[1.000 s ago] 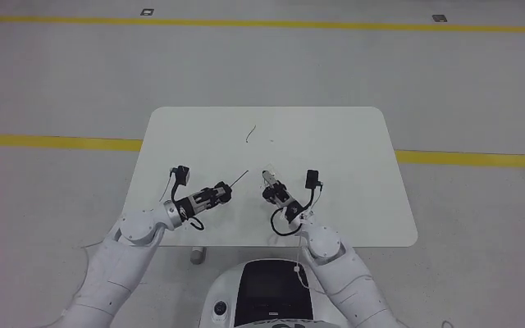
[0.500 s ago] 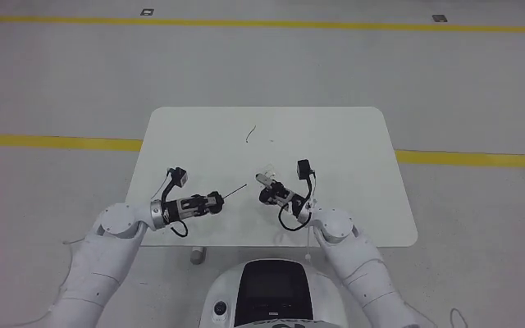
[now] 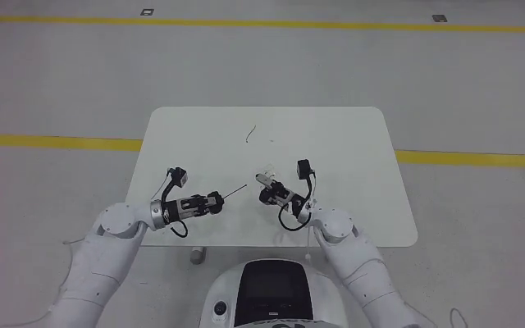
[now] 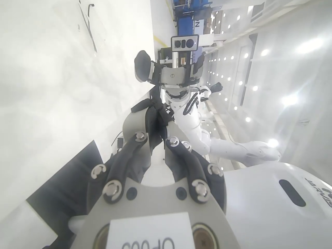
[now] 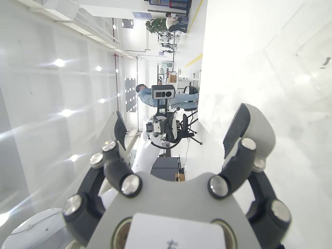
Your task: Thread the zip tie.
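Evidently the threading is hardly begun: the left gripper (image 3: 218, 198) has its fingers pinched together on a zip tie (image 3: 235, 191), whose free end pokes out past the fingertips toward the right gripper (image 3: 264, 180). That gripper's fingers stand wide apart with nothing between them, just short of the strap's tip. No loop is formed yet. A second tie (image 3: 251, 133) lies well beyond both sets of fingers on the white worktop (image 3: 344, 148), in a bright hall with yellow floor lines (image 3: 246, 23).

I count two zip ties: a loose zip tie (image 3: 251, 132) lying toward the desk's (image 3: 353, 164) far side, and a held zip tie (image 3: 236, 191) above its near half. Two pincers: left pincer (image 3: 217, 198), right pincer (image 3: 264, 184). One desk.
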